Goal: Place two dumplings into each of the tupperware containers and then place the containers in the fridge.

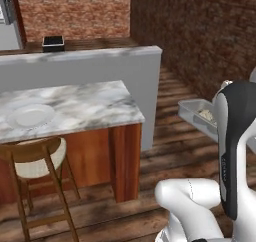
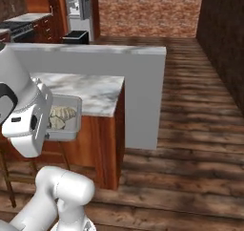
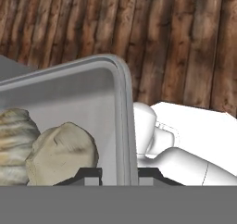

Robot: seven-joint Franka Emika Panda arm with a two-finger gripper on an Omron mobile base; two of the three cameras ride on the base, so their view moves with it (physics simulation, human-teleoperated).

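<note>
A grey translucent tupperware container (image 3: 83, 89) hangs in the air over the wooden floor, clear of the counter. My gripper (image 3: 119, 174) is shut on its right rim, one finger (image 3: 88, 174) inside the wall and the other outside. Two pale crimped dumplings (image 3: 60, 153) lie side by side in it. The same container (image 2: 69, 125) with its dumplings (image 2: 59, 116) shows in front of my hand in the right base view. In the left base view the arm partly covers the container (image 1: 192, 111). The grey-white fridge (image 2: 78, 5) stands far back, beyond the grey half wall.
A marble island counter (image 1: 85, 106) with a round plate (image 1: 31, 115) lies to the left, with a wooden chair (image 1: 37, 161) tucked against it. A grey half wall (image 1: 100, 66) rises behind it, near a black box (image 1: 53, 42). A brick wall (image 1: 210, 31) lines the right. The open wooden floor (image 2: 190, 144) stretches ahead.
</note>
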